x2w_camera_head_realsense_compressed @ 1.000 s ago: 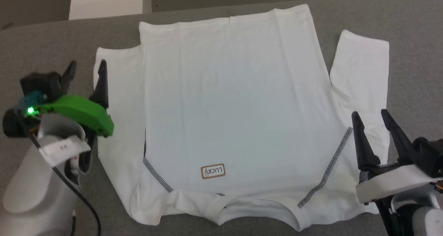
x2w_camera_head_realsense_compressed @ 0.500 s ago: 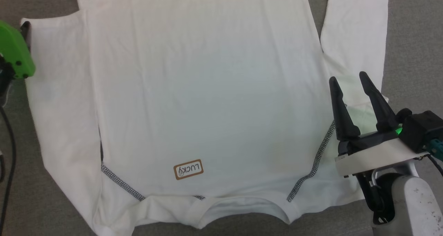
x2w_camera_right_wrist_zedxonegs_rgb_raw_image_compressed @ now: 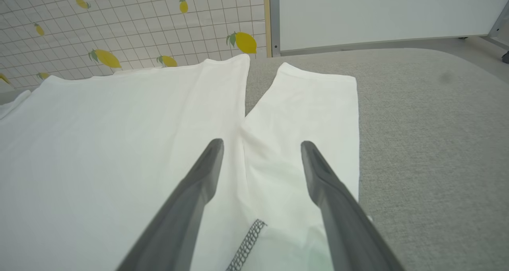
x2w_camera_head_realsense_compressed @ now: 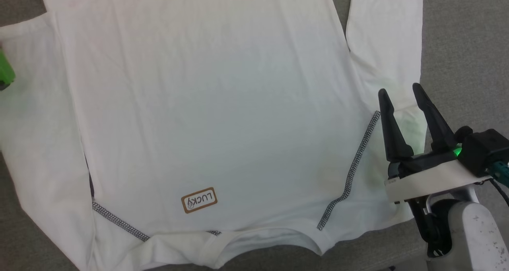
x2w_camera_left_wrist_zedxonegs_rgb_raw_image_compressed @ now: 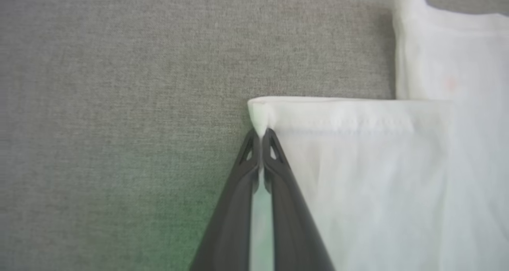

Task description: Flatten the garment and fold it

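The garment [x2w_camera_head_realsense_compressed: 206,104], a white T-shirt with dark-grey seam stitching and a small brown label [x2w_camera_head_realsense_compressed: 199,200], lies spread flat on the grey surface, collar nearest me. In the left wrist view my left gripper [x2w_camera_left_wrist_zedxonegs_rgb_raw_image_compressed: 260,134] is shut on the outer hem corner of the garment's [x2w_camera_left_wrist_zedxonegs_rgb_raw_image_compressed: 377,175] left sleeve, with a small tuft of fabric pinched between the tips. Its green housing [x2w_camera_head_realsense_compressed: 4,70] peeks in at the head view's left edge. My right gripper [x2w_camera_head_realsense_compressed: 399,91] hovers open over the right sleeve near the armpit. In its own view the right gripper [x2w_camera_right_wrist_zedxonegs_rgb_raw_image_compressed: 262,144] has sleeve fabric [x2w_camera_right_wrist_zedxonegs_rgb_raw_image_compressed: 302,116] below its gap.
Grey padded table surface [x2w_camera_head_realsense_compressed: 465,44] surrounds the shirt and extends to the right of the sleeve. Beyond the table's far edge are a tiled wall with a lemon pattern [x2w_camera_right_wrist_zedxonegs_rgb_raw_image_compressed: 119,24] and a white panel [x2w_camera_right_wrist_zedxonegs_rgb_raw_image_compressed: 377,12].
The head camera has tilted, so the shirt now fills more of the view. My left gripper has gone from open to shut on the left sleeve's corner. The right gripper stays open.
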